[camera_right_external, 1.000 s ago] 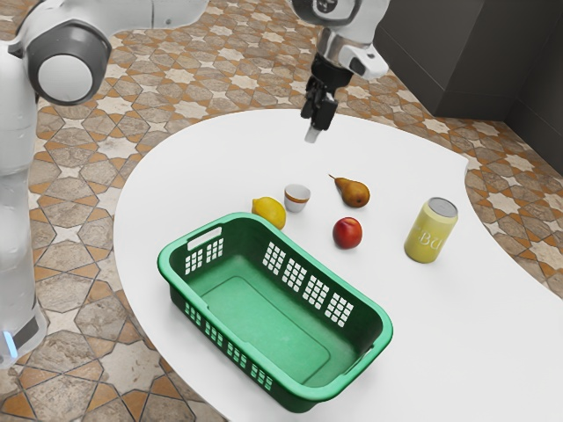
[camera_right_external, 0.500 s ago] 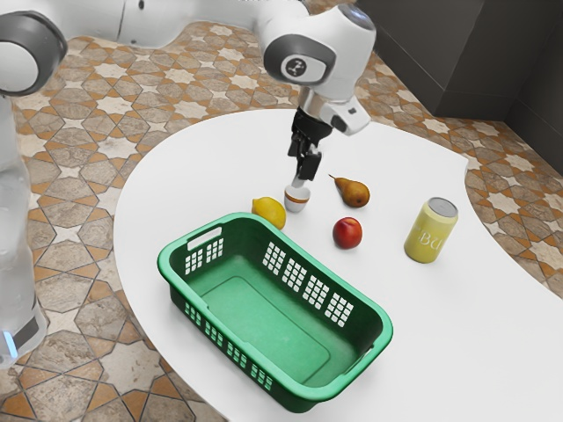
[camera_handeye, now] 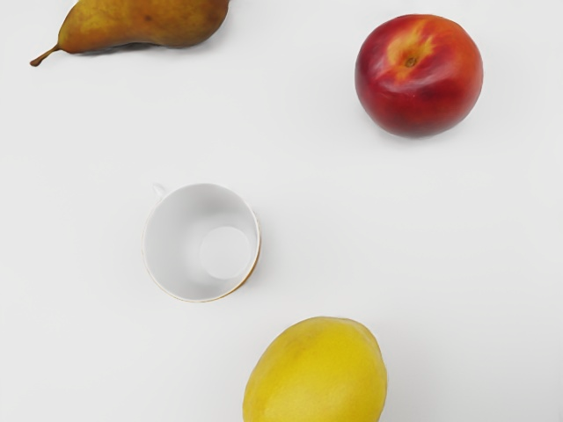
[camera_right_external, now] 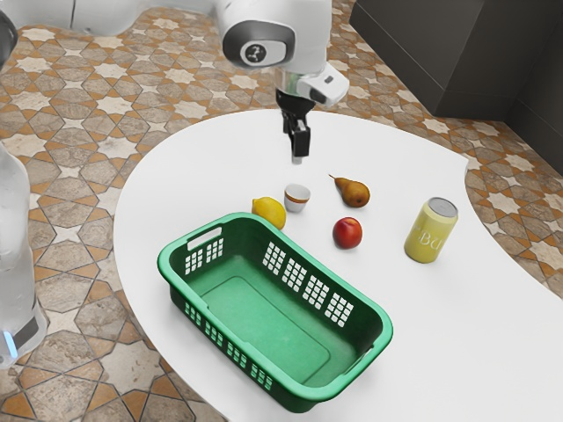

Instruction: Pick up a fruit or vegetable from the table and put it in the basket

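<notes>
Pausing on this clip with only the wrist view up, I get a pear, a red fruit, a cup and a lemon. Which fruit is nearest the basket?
Observer: The lemon, just outside the rim of the green basket.
Operator: Anything in the basket already?
Observer: No, nothing shows inside it.
Operator: Any drink can about?
Observer: Yes, a yellow can stands upright on the table, on the opposite side of the red fruit from the lemon.
</notes>
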Robot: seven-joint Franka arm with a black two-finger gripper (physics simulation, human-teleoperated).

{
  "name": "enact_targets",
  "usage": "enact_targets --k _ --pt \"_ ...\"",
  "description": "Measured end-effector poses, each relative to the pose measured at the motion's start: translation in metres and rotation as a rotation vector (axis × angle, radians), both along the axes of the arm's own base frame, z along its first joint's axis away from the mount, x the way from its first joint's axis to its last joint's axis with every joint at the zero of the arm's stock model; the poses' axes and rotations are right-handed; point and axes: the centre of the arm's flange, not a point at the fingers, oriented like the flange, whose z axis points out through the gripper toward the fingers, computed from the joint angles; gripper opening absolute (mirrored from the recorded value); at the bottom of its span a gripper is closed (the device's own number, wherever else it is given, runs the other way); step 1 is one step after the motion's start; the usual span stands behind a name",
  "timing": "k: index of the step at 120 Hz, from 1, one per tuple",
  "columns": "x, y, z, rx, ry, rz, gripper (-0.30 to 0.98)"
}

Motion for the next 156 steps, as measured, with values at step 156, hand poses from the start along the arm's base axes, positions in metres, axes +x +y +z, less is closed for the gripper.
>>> enact_targets --k 156 --pt "0.109 0.009 -0.09 -0.085 0.127 0.003 0.69"
